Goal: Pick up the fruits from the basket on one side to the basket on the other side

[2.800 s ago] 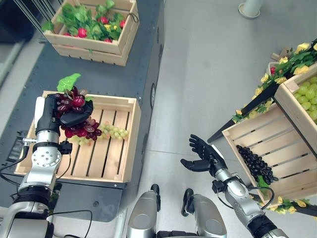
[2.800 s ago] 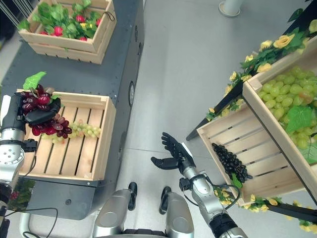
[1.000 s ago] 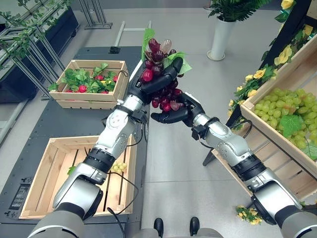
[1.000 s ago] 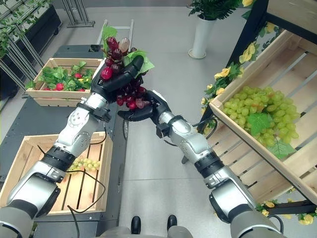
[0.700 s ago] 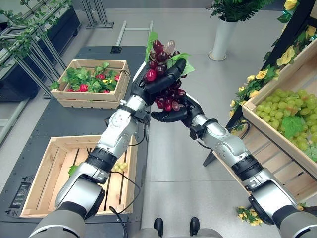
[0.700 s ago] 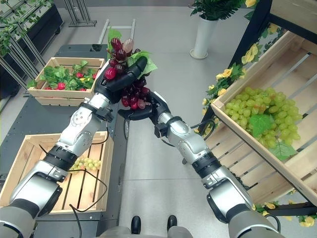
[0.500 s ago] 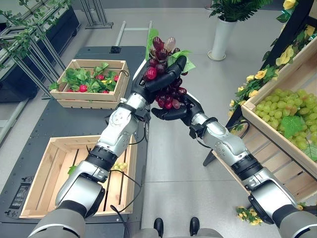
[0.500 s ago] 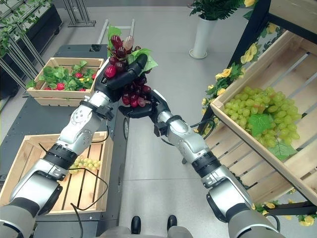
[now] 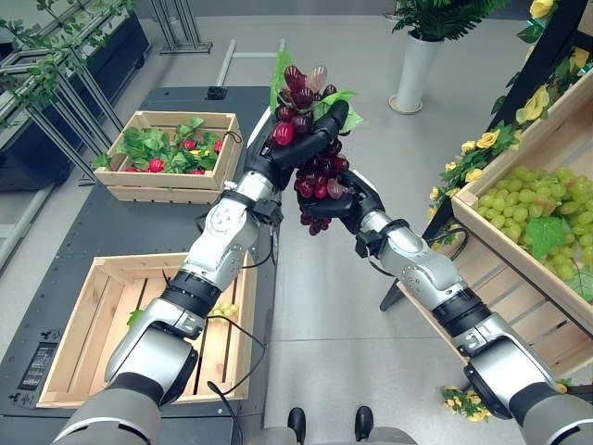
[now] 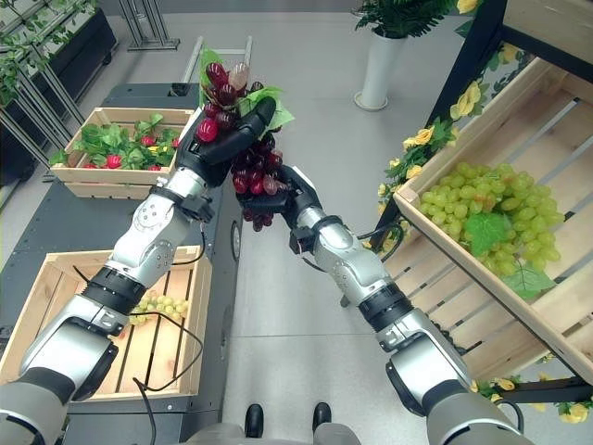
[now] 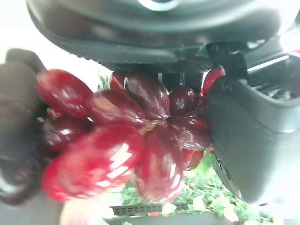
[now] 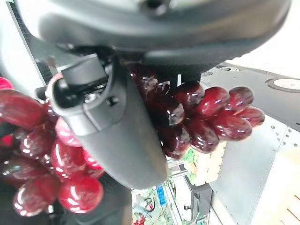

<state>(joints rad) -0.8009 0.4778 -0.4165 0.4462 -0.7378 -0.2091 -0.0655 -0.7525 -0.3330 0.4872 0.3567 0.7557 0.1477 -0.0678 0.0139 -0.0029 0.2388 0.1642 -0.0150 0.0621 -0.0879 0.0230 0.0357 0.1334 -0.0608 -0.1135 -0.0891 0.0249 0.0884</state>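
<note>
The bunch of red grapes [image 9: 308, 139] hangs in mid-air near the top centre of the head views, its long axis running top to bottom with the green leaf [image 9: 280, 69] uppermost and the loose tail of berries drooping below. Both hands are on it. The left hand [image 9: 295, 148] is curled round the upper part of the bunch, coming up from the lower left. The right hand [image 9: 341, 200] closes on the lower part from the right, fingers wrapped among the berries. The right hand looks the nearer to the slanted crate of green grapes [image 9: 536, 202] at the right edge, so I'd guess the bunch passes that way. At lower left sits the slatted crate [image 9: 95, 326] with a small green bunch [image 9: 220, 312]. A crate of leaves and red fruit [image 9: 167, 153] stands above it.
</note>
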